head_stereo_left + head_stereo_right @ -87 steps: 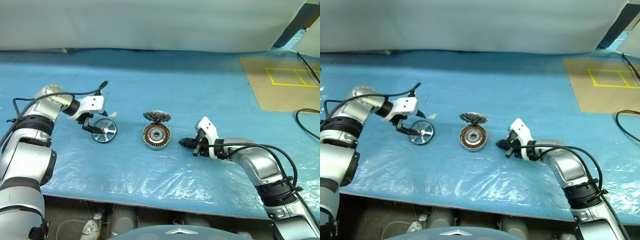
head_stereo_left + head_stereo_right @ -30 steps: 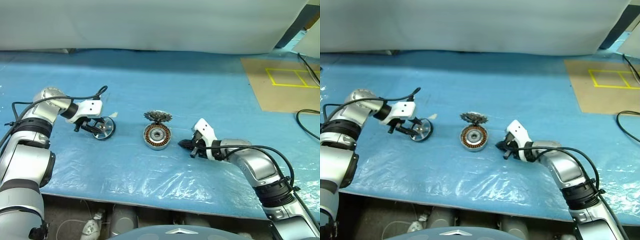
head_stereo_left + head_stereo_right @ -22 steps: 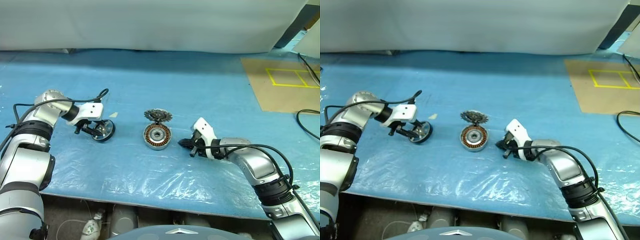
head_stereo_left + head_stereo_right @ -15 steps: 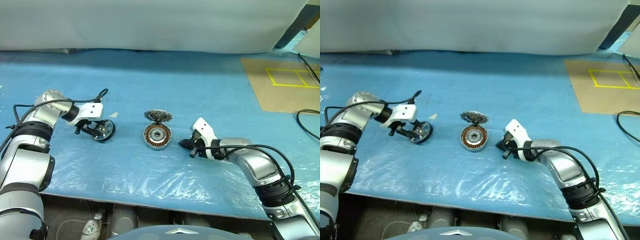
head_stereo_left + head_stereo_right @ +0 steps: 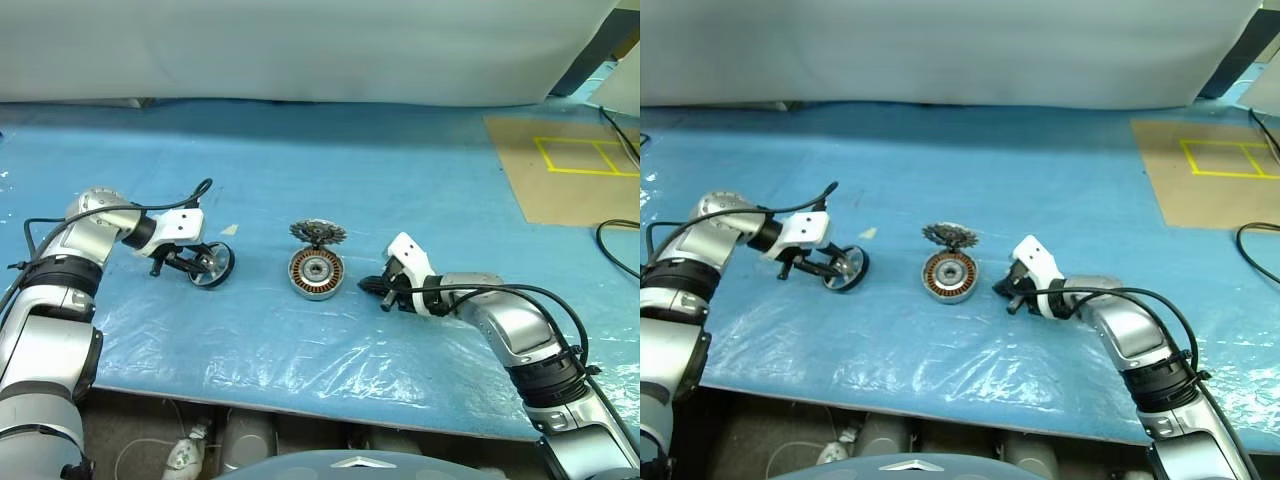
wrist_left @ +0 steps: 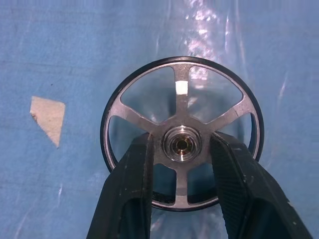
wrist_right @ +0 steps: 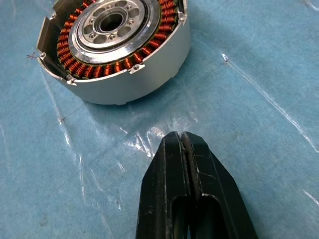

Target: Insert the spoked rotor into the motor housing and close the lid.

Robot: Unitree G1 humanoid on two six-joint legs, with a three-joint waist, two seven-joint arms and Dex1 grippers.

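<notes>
The motor housing (image 5: 316,273), a silver puck with copper windings (image 7: 112,45), lies mid-table. Just behind it, the notch-rimmed lid leans tilted. To the left, the spoked rotor, a silver six-spoked wheel with a dark rim (image 6: 134,117), is held tilted above the table. My left gripper (image 6: 182,142) is shut on its hub, one finger on each side. My right gripper (image 5: 385,292) is held shut and empty above the table just right of the housing, a short gap away (image 7: 181,135).
Wrinkled clear film covers the blue table cloth (image 5: 300,340). A small pale scrap (image 5: 228,229) lies behind the rotor. A cardboard sheet with yellow tape (image 5: 570,170) and a black cable (image 5: 615,235) are at the right. The table's front edge runs close below the arms.
The spoked rotor now has my left gripper closed tighter on its hub. My right arm and the housing have stayed put.
</notes>
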